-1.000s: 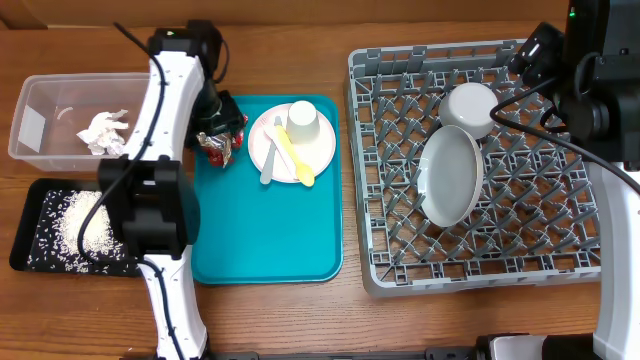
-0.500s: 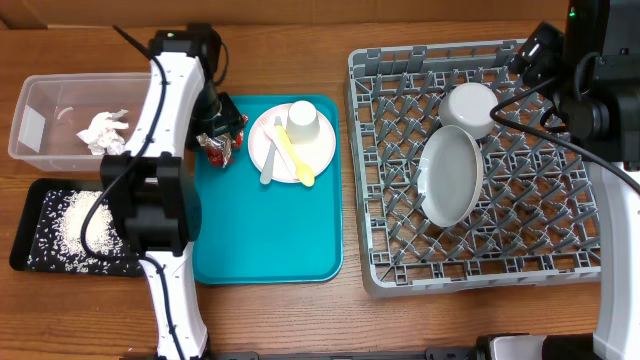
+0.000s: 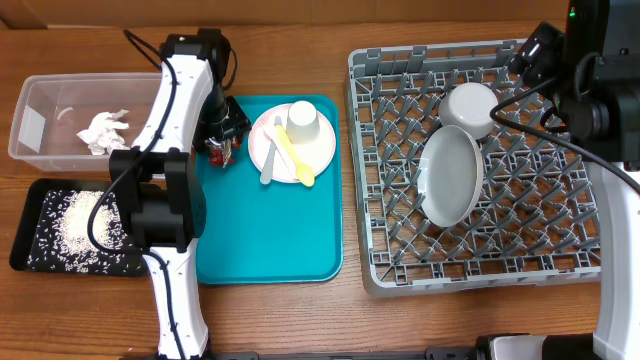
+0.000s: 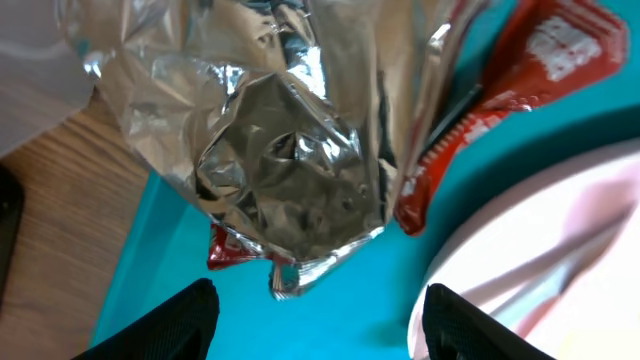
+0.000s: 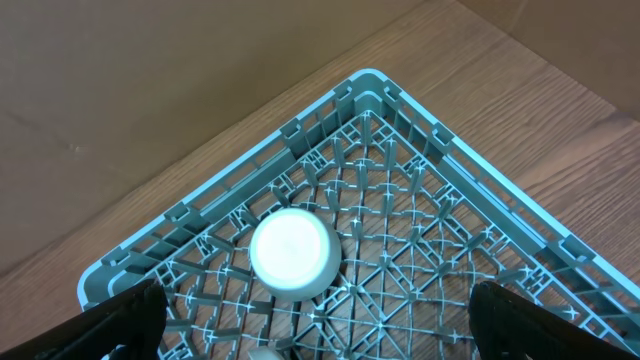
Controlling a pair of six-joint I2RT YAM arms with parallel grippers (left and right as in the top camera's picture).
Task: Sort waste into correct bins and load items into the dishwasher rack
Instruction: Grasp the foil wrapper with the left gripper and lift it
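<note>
Overhead, the left arm blocks most of its own tip at the teal tray's (image 3: 270, 230) left edge, beside the pink plate (image 3: 322, 150). Only the wrist view shows the left claw (image 4: 315, 320) spread, with the crumpled foil wrapper (image 4: 290, 150) just beyond its fingers (image 4: 170, 320), unpinched and cut off at the top. The right claw (image 5: 320, 325) gapes empty above the dishwasher rack (image 5: 420, 200) and its bowl (image 5: 291, 253).
</note>
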